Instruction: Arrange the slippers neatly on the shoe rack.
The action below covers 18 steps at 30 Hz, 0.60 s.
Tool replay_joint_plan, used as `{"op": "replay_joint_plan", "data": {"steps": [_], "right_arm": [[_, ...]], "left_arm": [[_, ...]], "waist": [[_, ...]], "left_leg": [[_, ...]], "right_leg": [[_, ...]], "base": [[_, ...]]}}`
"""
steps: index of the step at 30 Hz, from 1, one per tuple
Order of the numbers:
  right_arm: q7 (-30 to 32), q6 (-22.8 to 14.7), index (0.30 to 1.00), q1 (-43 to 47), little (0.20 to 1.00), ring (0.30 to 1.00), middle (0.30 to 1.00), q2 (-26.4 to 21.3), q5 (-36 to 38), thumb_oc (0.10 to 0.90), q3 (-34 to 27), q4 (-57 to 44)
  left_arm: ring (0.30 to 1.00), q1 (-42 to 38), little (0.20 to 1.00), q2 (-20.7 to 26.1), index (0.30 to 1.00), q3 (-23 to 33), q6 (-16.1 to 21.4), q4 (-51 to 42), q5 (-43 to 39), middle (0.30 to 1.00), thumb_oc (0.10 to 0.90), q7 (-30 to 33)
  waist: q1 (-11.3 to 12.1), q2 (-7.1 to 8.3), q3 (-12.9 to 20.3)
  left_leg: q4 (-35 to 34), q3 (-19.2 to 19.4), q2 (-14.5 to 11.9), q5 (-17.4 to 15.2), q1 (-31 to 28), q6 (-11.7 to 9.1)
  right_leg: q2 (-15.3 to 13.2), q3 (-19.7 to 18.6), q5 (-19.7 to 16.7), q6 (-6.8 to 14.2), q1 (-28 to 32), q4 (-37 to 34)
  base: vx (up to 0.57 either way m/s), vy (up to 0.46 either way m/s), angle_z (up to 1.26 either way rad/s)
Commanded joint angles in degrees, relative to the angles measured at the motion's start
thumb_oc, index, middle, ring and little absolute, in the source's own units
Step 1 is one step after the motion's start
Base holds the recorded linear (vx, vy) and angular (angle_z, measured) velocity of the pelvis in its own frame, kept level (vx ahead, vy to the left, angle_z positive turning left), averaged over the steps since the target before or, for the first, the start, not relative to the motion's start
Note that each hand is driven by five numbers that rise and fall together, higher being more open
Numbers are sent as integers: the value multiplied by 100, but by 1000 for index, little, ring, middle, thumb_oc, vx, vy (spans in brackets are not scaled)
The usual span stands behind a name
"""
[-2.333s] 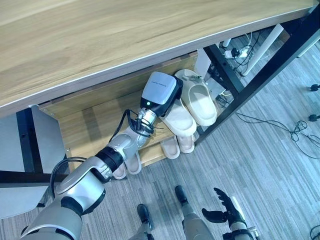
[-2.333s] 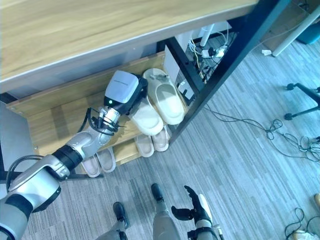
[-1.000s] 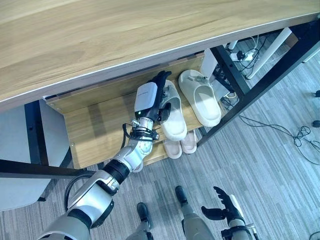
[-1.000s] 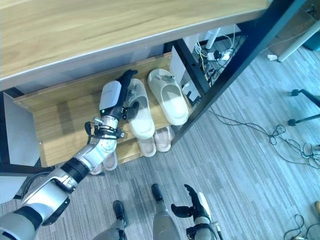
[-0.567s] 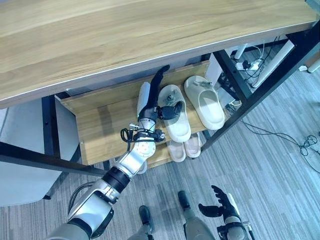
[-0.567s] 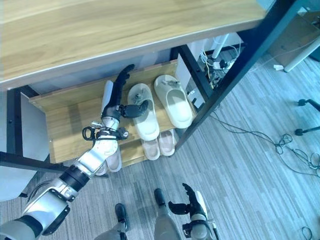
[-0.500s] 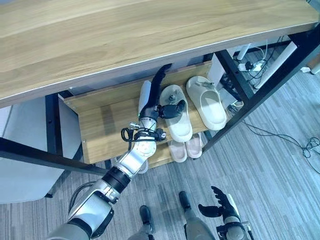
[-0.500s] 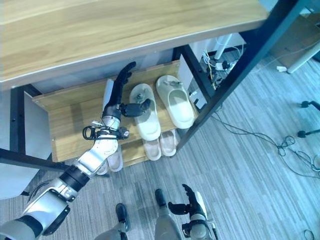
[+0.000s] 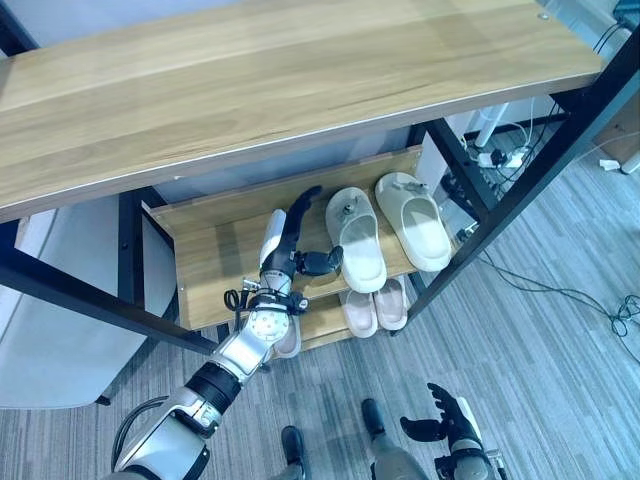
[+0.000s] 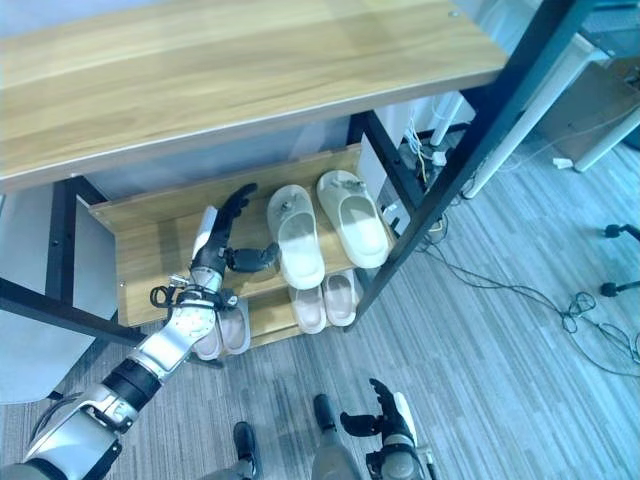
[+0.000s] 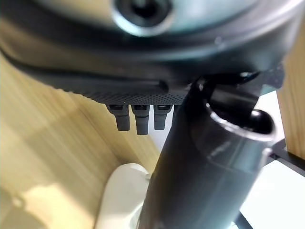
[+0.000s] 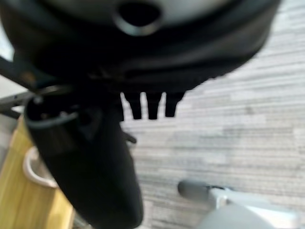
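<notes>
1. Overhead, the eye views give the whole rack (image 9: 215, 250): a wooden tabletop (image 9: 250, 90) on a black frame, a middle shelf (image 10: 150, 250) and a lower shelf (image 9: 320, 318).
2. Left wrist view: the left hand's fingers (image 11: 137, 119) point straight along the wooden shelf, with the rounded end of a cream slipper (image 11: 121, 195) just beyond the thumb. The eye views alone show that slipper's partner.
3. Right wrist view: the right hand's fingers (image 12: 151, 105) hang straight over grey plank floor (image 12: 248, 129).
4. Left hand (image 9: 285, 245): above the middle shelf, fingers released and extended toward the back of the rack, thumb reaching toward the near slipper (image 9: 357, 238). Whether the thumb touches it cannot be told.
5. Right hand (image 9: 440, 425): well above the floor, well apart from the rack, fingers spread and released, holding nothing.
6. Surroundings: a black diagonal brace (image 9: 520, 190) crosses in front of the rack's right end; cables (image 10: 560, 300) lie on the floor to the right.
7. Middle shelf contents: two cream slippers side by side at its right end, the second one (image 9: 412, 218) just beside the first.
8. Lower shelf contents: a pale pair (image 9: 375, 308) below the cream slippers and another pair (image 10: 222, 330) further left, behind the left forearm.
</notes>
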<state>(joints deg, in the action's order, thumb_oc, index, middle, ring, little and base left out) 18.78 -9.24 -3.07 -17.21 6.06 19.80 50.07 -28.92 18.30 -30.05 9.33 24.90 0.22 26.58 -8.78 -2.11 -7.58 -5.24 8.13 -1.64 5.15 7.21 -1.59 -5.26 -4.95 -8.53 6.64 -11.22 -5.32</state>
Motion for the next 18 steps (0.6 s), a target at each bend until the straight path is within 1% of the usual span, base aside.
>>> {"op": "replay_joint_plan", "data": {"steps": [1,4,10,18], "right_arm": [[-11,-208,900,-59,900,900,900,-120,135,800,-100,-11],[-4,-206,900,-59,900,900,900,-113,146,800,-109,-11],[52,-188,900,-65,900,900,900,-71,141,800,-81,-33],[130,-222,900,17,900,900,900,-116,192,800,-41,-19]], "left_arm": [[900,-594,900,-60,900,192,462,145,292,900,800,5],[900,-514,900,-101,900,175,467,120,259,900,800,-38],[900,-180,900,-454,900,7,531,155,-73,900,800,-232],[900,-180,900,-701,900,-319,456,528,130,900,800,-249]], "waist": [[124,-3,225],[122,8,228],[127,23,228],[98,38,209]], "left_leg": [[24,-281,162,-517,-136,-47],[24,-283,160,-518,-151,-44],[24,-290,151,-519,-167,-32],[24,-290,135,-503,-117,-32]], "right_leg": [[159,375,723,93,333,32],[165,374,728,89,348,32],[181,378,739,79,364,32],[198,348,714,79,292,32]], "base": [[0,0,0],[0,0,0],[0,0,0],[0,0,0]]}}
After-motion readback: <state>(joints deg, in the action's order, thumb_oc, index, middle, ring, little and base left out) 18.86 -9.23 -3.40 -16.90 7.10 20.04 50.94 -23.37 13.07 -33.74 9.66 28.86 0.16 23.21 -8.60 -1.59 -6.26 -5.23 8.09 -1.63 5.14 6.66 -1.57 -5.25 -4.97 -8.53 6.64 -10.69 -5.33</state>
